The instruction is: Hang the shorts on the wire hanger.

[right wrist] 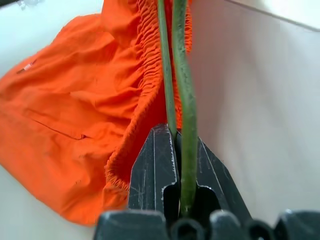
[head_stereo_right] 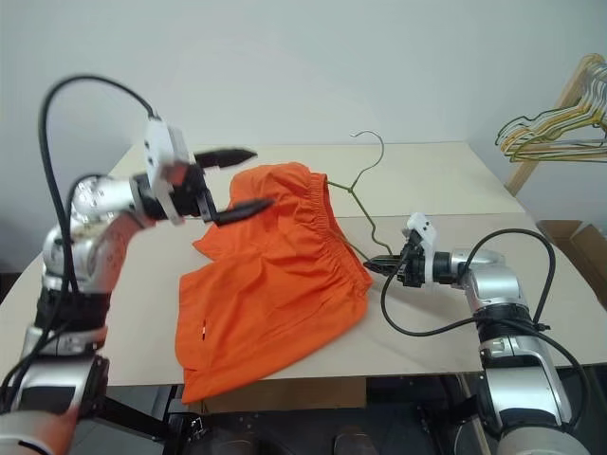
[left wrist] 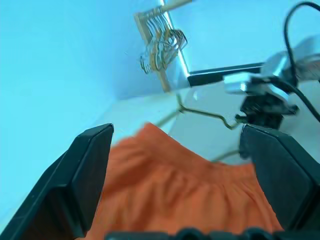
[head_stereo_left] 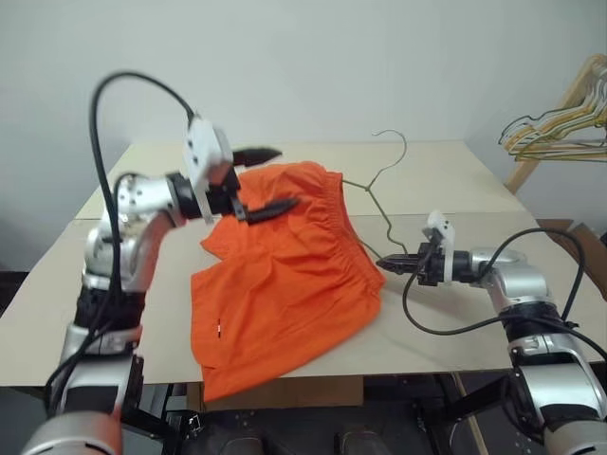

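Note:
The orange shorts (head_stereo_left: 285, 275) lie spread on the table, waistband toward the right, one leg drooping over the front edge. The wire hanger (head_stereo_left: 383, 180) lies behind them, hook pointing to the far side. Part of its wire runs under the waistband and is hidden. My right gripper (head_stereo_left: 384, 263) is low beside the waistband, shut on the hanger's wire (right wrist: 187, 125). My left gripper (head_stereo_left: 287, 177) hovers open above the far left part of the shorts, with nothing between its fingers (left wrist: 85, 175).
A bunch of wire hangers on a wooden rack (head_stereo_left: 560, 128) stands at the far right, off the table (head_stereo_left: 455, 180). A cardboard box (head_stereo_left: 580, 239) sits by the table's right side. Black cables loop from both arms.

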`<act>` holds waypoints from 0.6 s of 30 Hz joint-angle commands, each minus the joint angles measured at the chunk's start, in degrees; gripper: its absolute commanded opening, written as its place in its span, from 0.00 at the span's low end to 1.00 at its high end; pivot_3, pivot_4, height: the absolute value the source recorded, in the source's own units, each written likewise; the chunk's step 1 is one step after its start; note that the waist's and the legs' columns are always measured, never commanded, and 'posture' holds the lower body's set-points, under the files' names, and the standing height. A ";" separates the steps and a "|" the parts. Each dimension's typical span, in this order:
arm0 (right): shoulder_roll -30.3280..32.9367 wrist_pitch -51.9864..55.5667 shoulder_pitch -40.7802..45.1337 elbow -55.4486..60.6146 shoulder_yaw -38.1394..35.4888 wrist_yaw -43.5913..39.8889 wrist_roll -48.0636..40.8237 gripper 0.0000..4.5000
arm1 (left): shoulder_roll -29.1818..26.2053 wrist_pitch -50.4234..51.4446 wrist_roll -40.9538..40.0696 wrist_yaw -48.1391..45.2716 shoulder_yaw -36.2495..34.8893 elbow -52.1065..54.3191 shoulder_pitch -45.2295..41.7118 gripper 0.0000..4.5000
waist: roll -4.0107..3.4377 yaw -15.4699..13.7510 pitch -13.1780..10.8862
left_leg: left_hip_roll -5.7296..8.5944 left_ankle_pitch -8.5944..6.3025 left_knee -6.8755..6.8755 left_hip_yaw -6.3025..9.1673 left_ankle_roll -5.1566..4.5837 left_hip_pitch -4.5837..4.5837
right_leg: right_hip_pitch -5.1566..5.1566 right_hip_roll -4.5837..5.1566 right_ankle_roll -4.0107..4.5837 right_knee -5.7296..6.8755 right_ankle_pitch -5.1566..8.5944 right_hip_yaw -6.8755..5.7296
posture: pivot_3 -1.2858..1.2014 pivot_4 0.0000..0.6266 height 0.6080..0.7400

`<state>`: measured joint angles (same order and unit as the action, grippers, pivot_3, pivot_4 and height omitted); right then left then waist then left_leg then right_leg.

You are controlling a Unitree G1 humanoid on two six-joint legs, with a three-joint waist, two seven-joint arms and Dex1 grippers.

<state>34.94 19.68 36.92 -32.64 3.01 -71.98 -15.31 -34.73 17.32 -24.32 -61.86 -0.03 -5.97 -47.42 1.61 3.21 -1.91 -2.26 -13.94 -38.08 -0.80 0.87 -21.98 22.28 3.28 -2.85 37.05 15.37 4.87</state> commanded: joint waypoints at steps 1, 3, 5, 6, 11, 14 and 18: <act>-0.33 -4.28 -0.07 6.14 -0.16 1.61 1.05 0.00 | -2.03 -6.43 4.22 -7.66 2.23 -11.79 -8.24 1.00 | 0.00 0.47 0.00 | 0.00 0.00 0.00 0.01 0.00 0.01 | 0.00 0.00 0.00 0.01 0.00 -0.01 | 0.51 0.00 1.00; -0.38 -6.16 -0.65 7.92 0.82 2.68 2.60 0.00 | -1.96 -9.46 6.15 -12.49 4.02 -19.10 -12.32 1.00 | 0.00 0.78 0.00 | 0.01 0.01 0.00 0.03 0.01 0.00 | 0.00 -0.01 -0.01 -0.01 0.01 -0.03 | 0.50 0.00 1.00; -0.35 -8.60 -1.37 9.49 2.04 3.79 4.67 0.00 | -1.43 -13.08 8.62 -16.24 5.70 -26.24 -15.99 1.00 | -0.01 0.86 0.00 | 0.03 0.00 0.00 0.05 0.01 -0.03 | 0.00 0.01 -0.03 -0.03 0.02 -0.04 | 0.50 0.00 1.00; -0.27 -8.39 -1.52 10.16 2.66 3.96 5.33 0.00 | -1.01 -13.97 9.88 -17.81 6.67 -29.62 -17.96 1.00 | -0.01 0.89 -0.01 | 0.04 0.00 0.00 0.05 0.00 -0.05 | 0.00 0.01 -0.04 -0.04 0.03 -0.05 | 0.50 0.00 1.00; 0.07 -12.24 -3.08 13.72 4.84 5.56 8.36 0.00 | -0.14 -19.45 14.50 -29.81 11.39 -42.94 -25.08 1.00 | -0.01 1.02 -0.02 | 0.05 0.00 0.00 0.06 0.00 -0.19 | 0.13 0.02 -0.05 -0.04 0.03 -0.06 | 0.50 0.00 1.00; -0.32 -9.13 -2.16 16.01 4.09 5.89 6.95 0.00 | 1.52 -23.71 18.93 -30.46 14.06 -49.24 -27.81 1.00 | -0.03 1.01 -0.05 | 0.08 0.01 -0.01 0.07 0.00 -0.27 | 0.18 0.04 -0.05 -0.03 0.04 -0.06 | 0.49 0.00 1.00; -0.34 -6.67 -0.93 18.72 3.76 6.64 6.42 0.00 | 3.88 -28.17 22.81 -30.30 15.79 -54.85 -29.41 1.00 | -0.03 1.03 -0.05 | 0.07 0.00 -0.01 0.09 0.00 -0.25 | 0.18 0.04 -0.05 0.00 0.04 -0.05 | 0.49 0.00 1.00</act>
<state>34.42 12.17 33.58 -16.83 8.57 -65.78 -7.20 -30.99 -9.37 -2.53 -92.20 15.81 -59.56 -74.43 1.58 4.24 -1.96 -2.19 -13.94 -38.09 -0.71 0.86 -22.22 22.46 3.32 -2.90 37.06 15.40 4.82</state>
